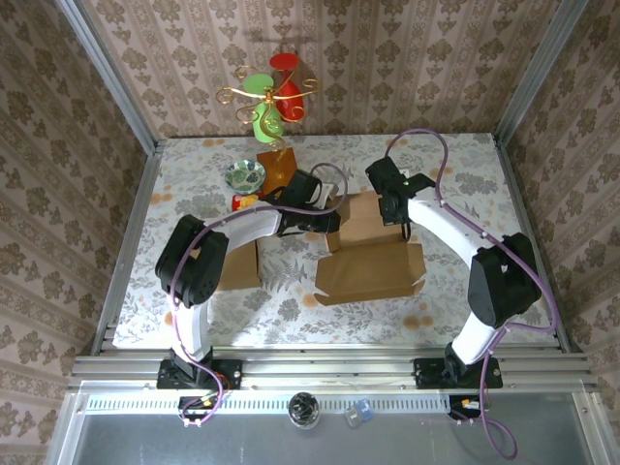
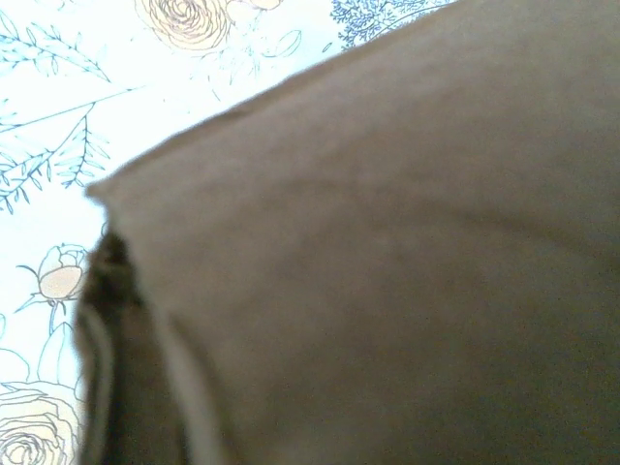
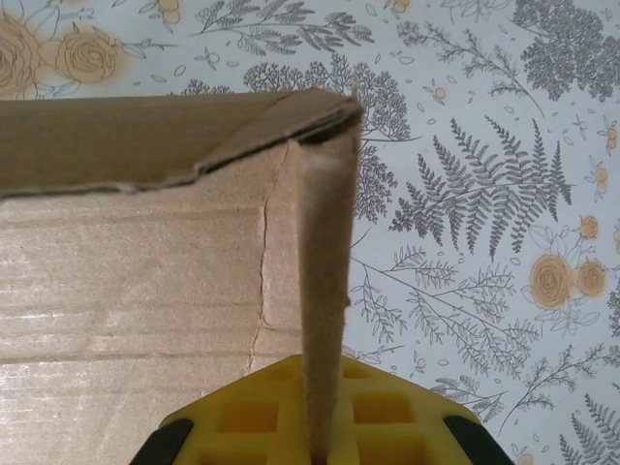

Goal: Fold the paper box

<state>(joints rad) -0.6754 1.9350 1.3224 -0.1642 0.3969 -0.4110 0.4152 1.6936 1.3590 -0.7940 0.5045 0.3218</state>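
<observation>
Top external view puts the paper box (image 1: 368, 276) at the middle of the tabletop (image 1: 281, 295), a little toward the right edge. Its nearest part is a wide flap lying flat toward the near edge, not yet raised. Behind it the base panel sits between the two grippers. A separate flat piece of cardboard (image 1: 239, 266) lies toward the left edge under the left arm, touched by neither gripper.

The right gripper (image 1: 399, 221) is at the box's right side, and its wrist camera shows why. The yellow pads (image 3: 242, 421) are clamped on the right side wall (image 3: 325, 262), which stands upright and edge-on. That wall runs away to the far right corner, where a small tab tucks in against the far wall. The grip appears meant to hold the wall vertical while the corner is formed.

The left gripper (image 1: 327, 219) is at the opposite, left side of the box. Its wrist camera is blurred, with cardboard pressed right up to the lens. The fingers are together, and I judge them behind the cardboard, pushing against it. That would stop the box sliding while both sides are stood up.

Toward the far edge, well apart from the work, stand a small bowl (image 1: 246, 175) and a brown block (image 1: 277, 167). Above them is a wire ornament (image 1: 272, 92).
</observation>
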